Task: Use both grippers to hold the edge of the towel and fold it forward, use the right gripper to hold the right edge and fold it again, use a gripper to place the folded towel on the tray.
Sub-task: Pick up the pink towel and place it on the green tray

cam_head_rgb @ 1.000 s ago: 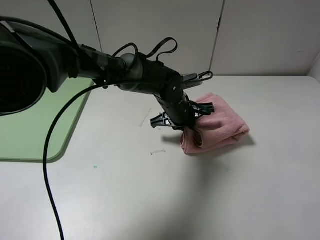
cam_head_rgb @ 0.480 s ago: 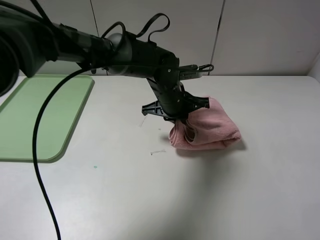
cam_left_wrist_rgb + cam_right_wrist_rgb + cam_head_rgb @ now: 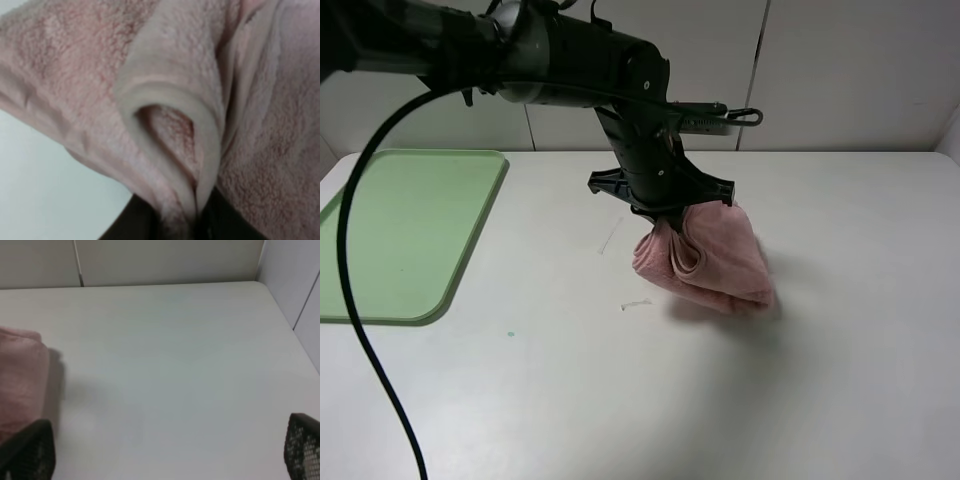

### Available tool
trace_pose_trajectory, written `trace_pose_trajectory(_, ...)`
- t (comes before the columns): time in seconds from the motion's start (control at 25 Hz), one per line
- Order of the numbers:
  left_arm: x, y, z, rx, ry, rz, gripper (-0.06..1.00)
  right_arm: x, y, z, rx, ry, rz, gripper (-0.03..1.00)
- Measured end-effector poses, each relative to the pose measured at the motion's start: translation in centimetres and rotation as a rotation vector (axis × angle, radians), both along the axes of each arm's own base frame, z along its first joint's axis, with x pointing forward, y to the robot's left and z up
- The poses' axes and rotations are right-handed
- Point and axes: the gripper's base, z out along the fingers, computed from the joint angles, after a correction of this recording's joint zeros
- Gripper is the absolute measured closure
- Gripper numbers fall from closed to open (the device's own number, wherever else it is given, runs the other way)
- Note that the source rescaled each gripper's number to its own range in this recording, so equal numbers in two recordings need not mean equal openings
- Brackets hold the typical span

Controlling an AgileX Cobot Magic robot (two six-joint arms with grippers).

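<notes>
Fingers first: the left gripper (image 3: 672,222) is clamped tight on the folded towel (image 3: 715,262), pinching its doubled hem, and the bundle hangs from it above the table (image 3: 840,380). The right gripper (image 3: 165,452) sits spread wide, holding nothing. Both folds look finished to me. What's left is the carry to the tray (image 3: 400,240), over at nine o'clock, well apart.
</notes>
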Motion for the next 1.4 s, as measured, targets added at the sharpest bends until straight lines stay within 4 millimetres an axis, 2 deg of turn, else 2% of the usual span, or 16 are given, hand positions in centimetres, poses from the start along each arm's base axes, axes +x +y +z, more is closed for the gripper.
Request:
trace_pose_trajectory(0.28, 1.7, 4.2, 2.2, 0.082, 0.019, -0.026, 0.83, 0.0, 0.0, 0.0, 0.000, 0.000, 0.000, -0.03)
trace_pose_trajectory(0.48, 3.4, 8.0, 3.6, 0.135, 0.028, -0.041, 0.83, 0.0, 0.0, 0.0, 0.000, 0.000, 0.000, -0.03)
trace_pose_trajectory(1.0, 7.3, 18.1, 3.6, 0.213, 0.092, 0.016, 0.83, 0.0, 0.0, 0.0, 0.001, -0.001, 0.001, -0.03)
trace_pose_trajectory(1.4, 9.2, 27.4, 3.6, 0.228, 0.104, 0.129, 0.83, 0.0, 0.0, 0.0, 0.001, -0.001, 0.001, -0.03)
